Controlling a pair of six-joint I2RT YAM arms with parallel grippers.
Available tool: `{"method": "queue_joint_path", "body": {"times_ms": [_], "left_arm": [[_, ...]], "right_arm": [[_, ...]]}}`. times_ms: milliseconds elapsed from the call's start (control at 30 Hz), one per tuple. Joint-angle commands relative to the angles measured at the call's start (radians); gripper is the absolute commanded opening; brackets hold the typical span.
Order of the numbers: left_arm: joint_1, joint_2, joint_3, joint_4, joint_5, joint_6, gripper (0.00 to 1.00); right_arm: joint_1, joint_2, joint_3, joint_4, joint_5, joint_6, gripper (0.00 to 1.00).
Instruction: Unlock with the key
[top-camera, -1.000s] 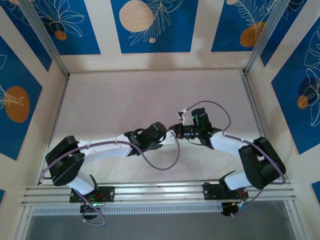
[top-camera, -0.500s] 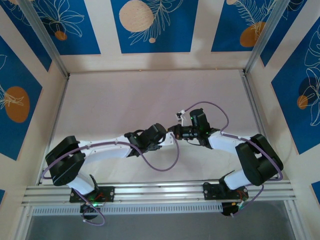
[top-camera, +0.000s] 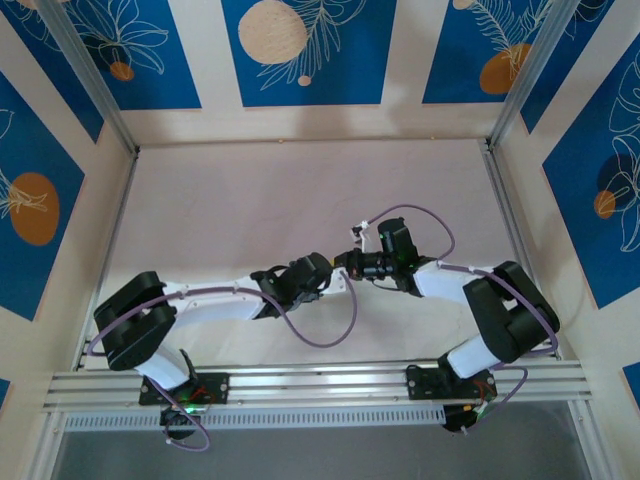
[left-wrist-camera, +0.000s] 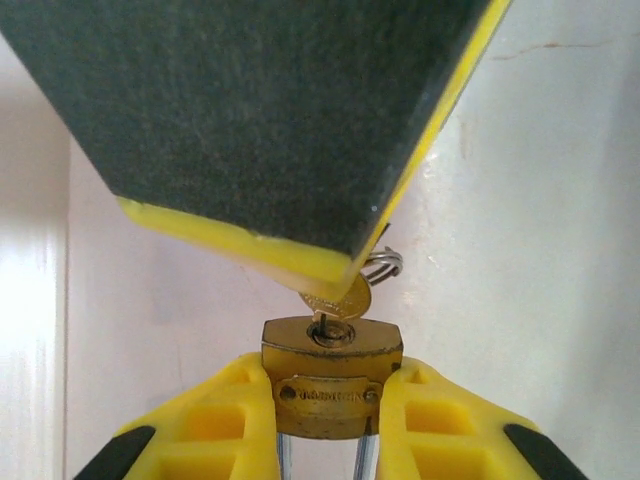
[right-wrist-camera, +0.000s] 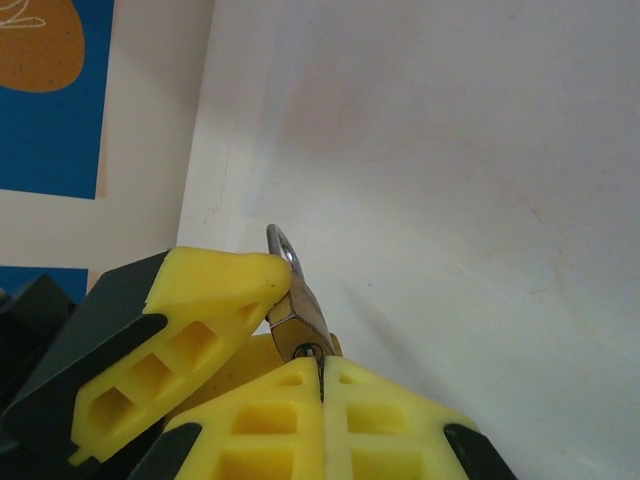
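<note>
Brass shows between the yellow fingers of the left gripper (left-wrist-camera: 330, 388). It is clamped narrowly on the padlock (left-wrist-camera: 332, 375) body and holds it clear of the table (top-camera: 250, 190), keyhole end towards the other arm. The key (left-wrist-camera: 345, 300) stands in that keyhole with its blade sunk into the body, only its head and a small wire ring (left-wrist-camera: 385, 265) left outside. The right gripper (right-wrist-camera: 320, 378) is pinched fully together on the head, its pads meeting with the metal between them. From above, the two grippers meet just right of the table's middle. Over the last second the right arm (top-camera: 500, 320) has pulled its elbow and upper links inward, towards the left, and its wrist has crept a little down and left. The left arm (top-camera: 200, 300) has shifted only slightly, and the meeting point of the grippers has hardly moved. That reads as the right arm working around a fixed key, either seating it or setting up to twist it, rather than carrying it anywhere, so insertion looks done and the turn is the step in hand. The shackle (left-wrist-camera: 365, 455) legs run down out of the left wrist view, so whether the padlock has sprung cannot be told. The pinch on so little metal looks liable to slip under torque.
</note>
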Motion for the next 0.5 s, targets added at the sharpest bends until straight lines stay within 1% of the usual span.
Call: {"method": "queue_joint_path", "body": {"times_ms": [0, 133, 467], "left_arm": [[-0.097, 0.050, 0.026, 0.356, 0.048, 0.115, 0.07], [-0.105, 0.047, 0.002, 0.415, 0.046, 0.130, 0.07], [-0.119, 0.046, -0.057, 0.555, 0.035, 0.189, 0.05]], "right_arm": [[0.097, 0.019, 0.027, 0.165, -0.098, 0.171, 0.00], [0.097, 0.037, 0.024, 0.217, -0.117, 0.212, 0.00], [0.087, 0.052, 0.021, 0.256, -0.181, 0.265, 0.00]]}}
